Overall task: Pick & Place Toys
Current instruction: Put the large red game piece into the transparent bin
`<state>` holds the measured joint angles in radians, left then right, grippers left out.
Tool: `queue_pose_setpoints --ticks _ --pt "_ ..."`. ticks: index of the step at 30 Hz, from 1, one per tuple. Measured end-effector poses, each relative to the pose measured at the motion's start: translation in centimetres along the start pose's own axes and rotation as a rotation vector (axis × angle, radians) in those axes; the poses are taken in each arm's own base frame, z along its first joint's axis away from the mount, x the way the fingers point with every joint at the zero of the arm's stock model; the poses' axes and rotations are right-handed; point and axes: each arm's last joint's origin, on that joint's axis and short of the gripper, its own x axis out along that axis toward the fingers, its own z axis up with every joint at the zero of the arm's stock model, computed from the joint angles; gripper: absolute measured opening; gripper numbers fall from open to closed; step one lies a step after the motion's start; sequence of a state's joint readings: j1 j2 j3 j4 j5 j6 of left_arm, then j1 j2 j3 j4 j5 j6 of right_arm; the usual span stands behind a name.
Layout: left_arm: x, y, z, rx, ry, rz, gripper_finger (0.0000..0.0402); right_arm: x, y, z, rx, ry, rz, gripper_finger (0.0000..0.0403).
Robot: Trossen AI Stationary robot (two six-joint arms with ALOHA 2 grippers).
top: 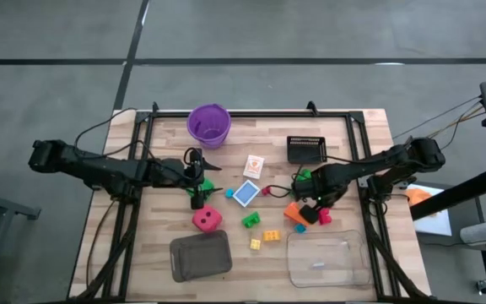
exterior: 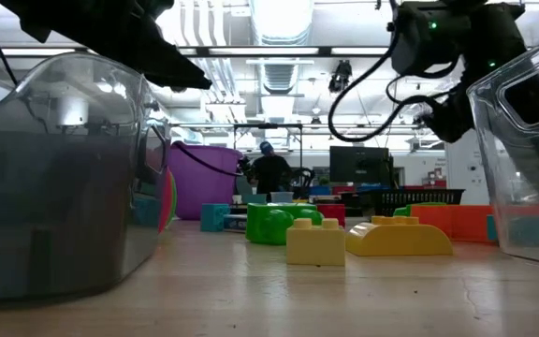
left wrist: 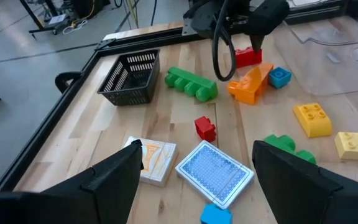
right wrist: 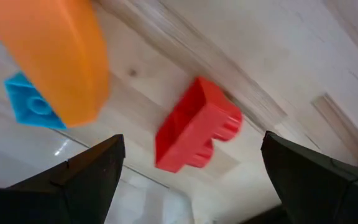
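Progress: barely started by the look of it, clear tray (top: 327, 257) and grey tray (top: 200, 256) both seem to have no toys in them.
Toys: all out on the surface (top: 142, 245), pink die (top: 207, 219), yellow bricks (top: 272, 236), cards (top: 245, 193), orange brick (right wrist: 64, 56).
Right end effector (right wrist: 188, 165): open, nothing held, hovering right over the red brick (right wrist: 197, 134) near the clear tray.
Left end effector (left wrist: 194, 168): open too, empty, waiting mid-surface near the cards.
Left to do: pretty much everything.
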<state>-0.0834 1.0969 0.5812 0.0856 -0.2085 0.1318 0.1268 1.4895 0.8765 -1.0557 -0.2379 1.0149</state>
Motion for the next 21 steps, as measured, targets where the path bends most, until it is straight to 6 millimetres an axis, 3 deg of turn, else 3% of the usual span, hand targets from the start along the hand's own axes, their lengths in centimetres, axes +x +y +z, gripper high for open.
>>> queue_pose_setpoints --ticks 13,21 --pt "0.0 0.0 0.0 0.01 0.002 0.0 0.0303 2.8 0.1 0.7 -0.032 0.074 -0.051 0.0367" --pt "0.0 0.0 0.0 0.01 0.002 0.0 0.0303 4.8 0.6 1.6 -0.084 0.122 -0.084 0.0294"
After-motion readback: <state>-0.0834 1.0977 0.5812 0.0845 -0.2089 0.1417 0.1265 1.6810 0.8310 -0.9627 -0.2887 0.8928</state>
